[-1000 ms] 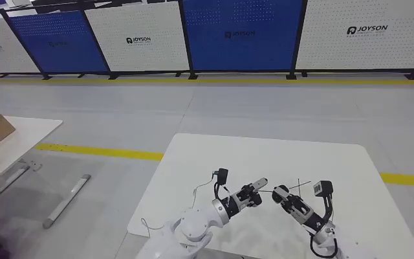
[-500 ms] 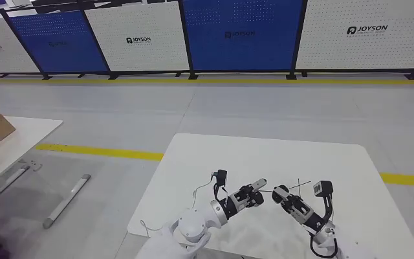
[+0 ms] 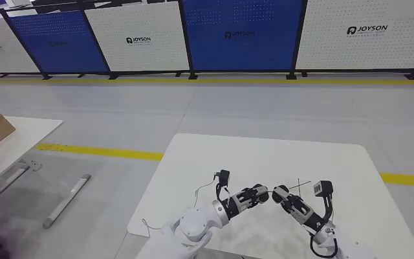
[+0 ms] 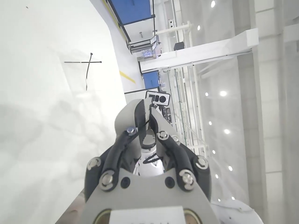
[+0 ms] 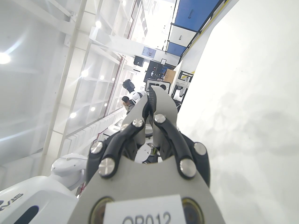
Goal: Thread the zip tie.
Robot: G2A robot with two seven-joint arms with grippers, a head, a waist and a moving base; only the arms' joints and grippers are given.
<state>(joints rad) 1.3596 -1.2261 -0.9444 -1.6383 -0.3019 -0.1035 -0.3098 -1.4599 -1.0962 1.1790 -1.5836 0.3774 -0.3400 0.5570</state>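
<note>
Clearly we see the left pincer [image 4: 146, 108] nipped shut on a thin black zip tie [image 4: 143, 124], over the white bench [image 3: 259, 155]. Facing it, almost tip to tip, the right pincer [image 5: 150, 94] has its fingers pressed together; we cannot tell whether it holds anything. Two crossed ties [image 4: 90, 62] lie flat on the bench near the right arm.

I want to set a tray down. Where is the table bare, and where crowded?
Bare: the far half of the table beyond both claws, and its left side beside the left claw. Crowded: where the claws meet at a zip tie, and the crossed zip ties by the right claw.
</note>
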